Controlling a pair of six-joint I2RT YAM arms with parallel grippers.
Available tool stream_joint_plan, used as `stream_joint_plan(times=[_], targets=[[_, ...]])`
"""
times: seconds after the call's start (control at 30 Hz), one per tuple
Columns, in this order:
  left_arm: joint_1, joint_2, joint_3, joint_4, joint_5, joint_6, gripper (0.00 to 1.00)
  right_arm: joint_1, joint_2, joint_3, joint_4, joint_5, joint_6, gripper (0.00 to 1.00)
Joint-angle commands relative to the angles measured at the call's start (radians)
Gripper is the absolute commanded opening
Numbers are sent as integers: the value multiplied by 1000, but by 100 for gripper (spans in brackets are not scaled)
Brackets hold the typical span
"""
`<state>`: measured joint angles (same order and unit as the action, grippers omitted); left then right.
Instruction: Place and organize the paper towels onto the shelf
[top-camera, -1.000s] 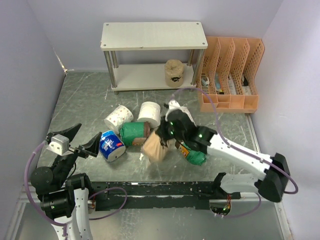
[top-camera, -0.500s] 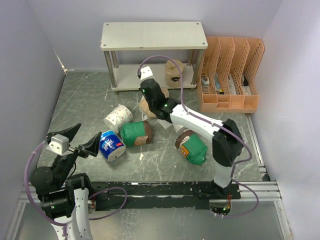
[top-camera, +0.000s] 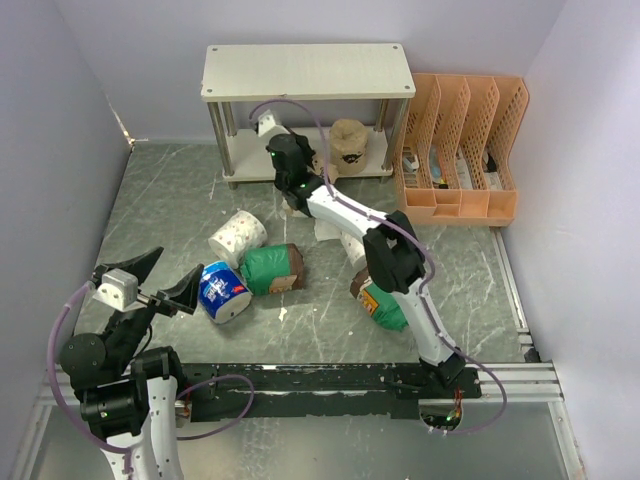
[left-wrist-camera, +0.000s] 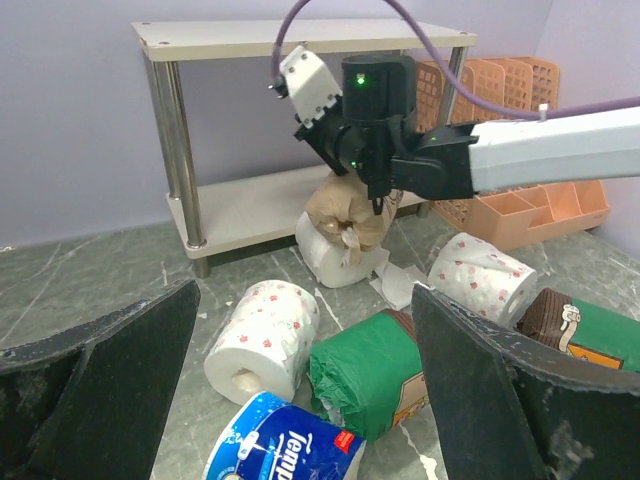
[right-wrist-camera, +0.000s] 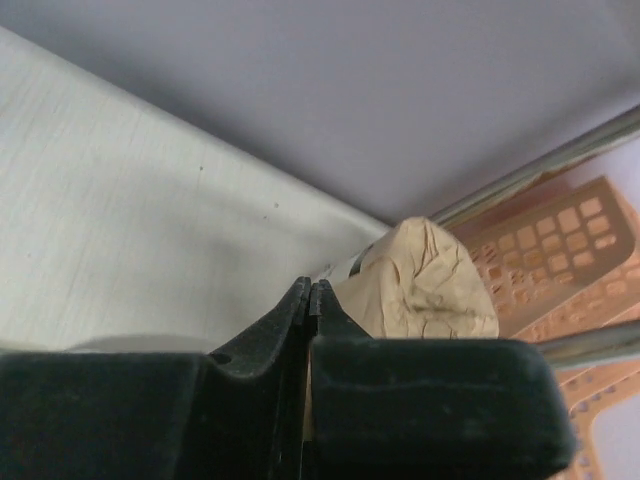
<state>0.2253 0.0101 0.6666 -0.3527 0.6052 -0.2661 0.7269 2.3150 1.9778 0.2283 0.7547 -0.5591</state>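
My right gripper (top-camera: 296, 188) is shut on the wrapper of a tan paper towel roll (left-wrist-camera: 338, 208) and holds it just in front of the shelf's (top-camera: 306, 70) lower tier, right above a plain white roll (left-wrist-camera: 332, 262). In the right wrist view the fingertips (right-wrist-camera: 312, 290) are pinched together, with the lower board (right-wrist-camera: 140, 200) beyond. Another tan roll (top-camera: 348, 145) stands on the lower tier. On the table lie a patterned roll (top-camera: 237, 235), a blue-white roll (top-camera: 222, 292), a green roll (top-camera: 272, 268), a second green roll (top-camera: 388, 305) and a second patterned roll (left-wrist-camera: 478, 280). My left gripper (top-camera: 150, 285) is open and empty beside the blue roll.
An orange perforated file organizer (top-camera: 462, 150) stands right of the shelf. Purple walls close in the left, back and right sides. A loose white sheet (left-wrist-camera: 398, 285) lies by the plain roll. My right arm (top-camera: 345, 215) stretches across the middle of the table.
My right arm has swung from the middle of the table back to the shelf front, carrying the tan roll. The left arm has not moved.
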Motion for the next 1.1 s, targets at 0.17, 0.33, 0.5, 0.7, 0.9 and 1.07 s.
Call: stream_joint_plan(times=[0.17, 0.33, 0.5, 0.7, 0.9, 1.07], targets=[[-10, -15, 11, 21, -6, -5, 99, -24, 29, 168, 138, 8, -214, 0], [-10, -15, 11, 21, -5, -5, 99, -59, 14, 171, 134, 9, -156, 0], [-5, -15, 11, 19, -6, -4, 99, -19, -91, 80, 47, 100, -54, 60], [0, -15, 13, 15, -9, -4, 99, 37, -457, -346, -161, 56, 316, 100], [-6, -15, 10, 17, 3, -2, 99, -99, -731, -726, -234, -186, 723, 95], [-4, -14, 11, 14, -1, -2, 99, -206, -766, -822, -258, -274, 828, 94]])
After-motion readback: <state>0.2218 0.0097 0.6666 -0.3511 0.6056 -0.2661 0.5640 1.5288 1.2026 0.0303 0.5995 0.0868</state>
